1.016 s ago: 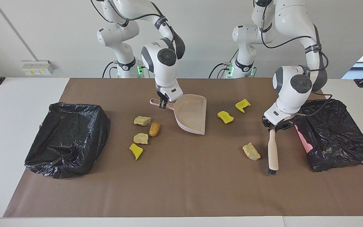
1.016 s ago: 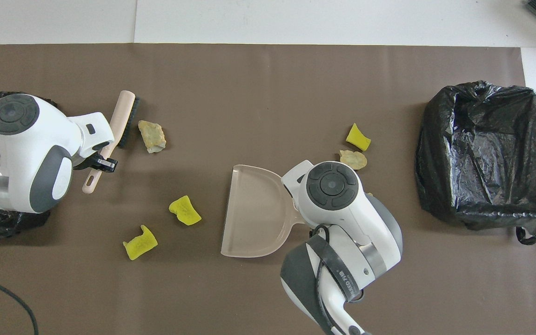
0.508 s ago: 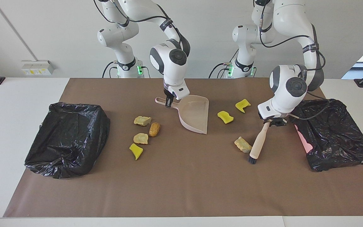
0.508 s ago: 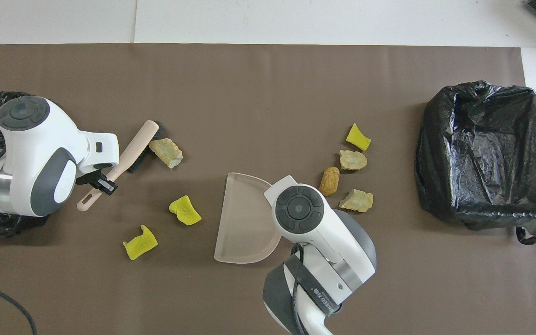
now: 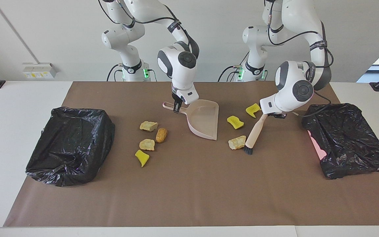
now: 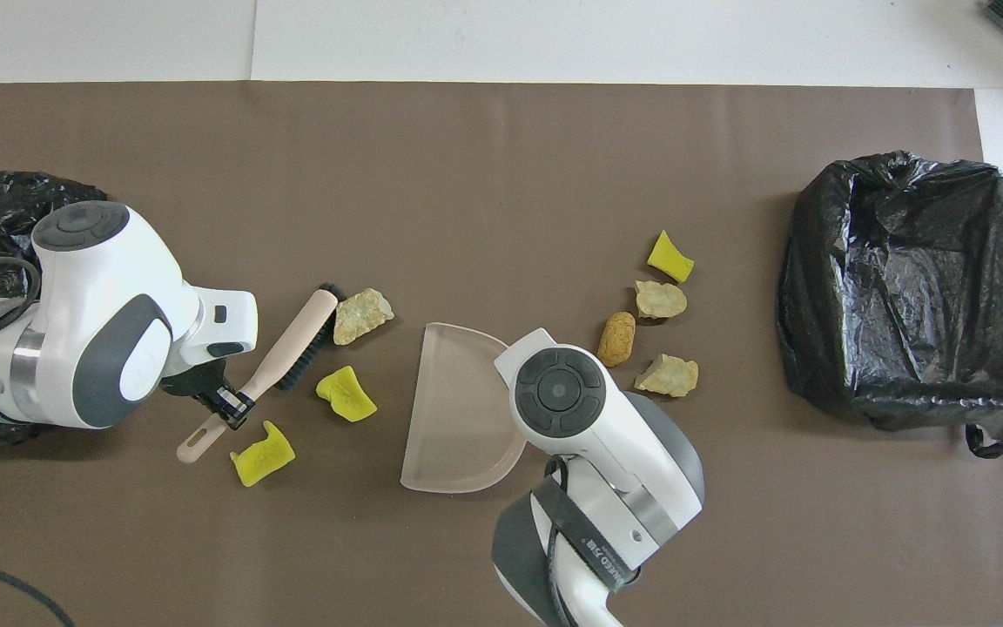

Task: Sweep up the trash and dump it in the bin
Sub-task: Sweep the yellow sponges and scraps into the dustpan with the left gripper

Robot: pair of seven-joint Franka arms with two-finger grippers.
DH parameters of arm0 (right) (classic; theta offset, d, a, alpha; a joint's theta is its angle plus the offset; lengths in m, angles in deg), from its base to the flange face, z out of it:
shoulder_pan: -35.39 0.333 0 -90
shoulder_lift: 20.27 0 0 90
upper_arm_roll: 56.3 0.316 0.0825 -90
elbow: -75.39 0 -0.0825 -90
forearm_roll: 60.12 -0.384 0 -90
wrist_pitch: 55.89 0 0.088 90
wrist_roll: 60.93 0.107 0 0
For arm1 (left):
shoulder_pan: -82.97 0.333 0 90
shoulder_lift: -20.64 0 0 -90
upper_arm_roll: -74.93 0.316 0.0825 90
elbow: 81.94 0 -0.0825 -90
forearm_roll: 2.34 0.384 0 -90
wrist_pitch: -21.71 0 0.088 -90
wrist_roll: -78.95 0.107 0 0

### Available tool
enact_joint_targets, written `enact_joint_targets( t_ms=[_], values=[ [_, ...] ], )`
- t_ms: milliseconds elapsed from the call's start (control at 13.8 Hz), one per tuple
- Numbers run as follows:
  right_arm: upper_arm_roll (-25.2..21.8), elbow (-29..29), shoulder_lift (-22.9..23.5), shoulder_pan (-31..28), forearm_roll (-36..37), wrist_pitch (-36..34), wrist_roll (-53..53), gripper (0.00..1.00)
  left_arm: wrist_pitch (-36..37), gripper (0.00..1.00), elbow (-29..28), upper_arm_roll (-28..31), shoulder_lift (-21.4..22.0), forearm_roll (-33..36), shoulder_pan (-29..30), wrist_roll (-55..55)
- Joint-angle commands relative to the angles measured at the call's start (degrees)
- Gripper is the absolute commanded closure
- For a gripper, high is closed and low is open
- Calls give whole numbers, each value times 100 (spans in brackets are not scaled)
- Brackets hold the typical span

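Dustpan (image 5: 204, 119) at mid-mat (image 5: 189, 197), between two scrap groups: four scraps (image 5: 149, 135) toward the right arm's end, three (image 5: 239, 126) toward the left arm's end, brush head (image 5: 248, 150) touching one. Bin (image 5: 69, 144) at one mat end, bin (image 5: 347, 140) at the other.

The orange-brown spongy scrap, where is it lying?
The orange-brown scrap lies on the brown mat between two pale tan scraps, toward the right arm's end.

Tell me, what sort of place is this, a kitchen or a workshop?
Most likely a robotics lab set up for a cleaning trial. Two white robot arms stand at a table under a brown mat, with staged scraps lying between two bins lined with black bags. A bare wall and cabling show too.
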Motion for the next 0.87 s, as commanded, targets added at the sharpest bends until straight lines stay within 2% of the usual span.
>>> enact_joint_targets(
  t_ms=[0, 435, 653, 798],
  values=[
    [24, 70, -31, -48, 125, 112, 129, 100, -84, 100, -602, 65, 432, -154, -498, -604],
    [24, 70, -40, -48, 125, 86, 129, 100, -76, 100, -955, 65, 732, -636, -1439, -764],
    [24, 70, -40, -48, 125, 77, 129, 100, 143, 100, -894, 65, 793, -1005, -1633, -1123],
    [24, 70, -40, -48, 125, 77, 129, 100, 405, 100, -876, 74, 1135, -1059, -1642, -1239]
  ],
)
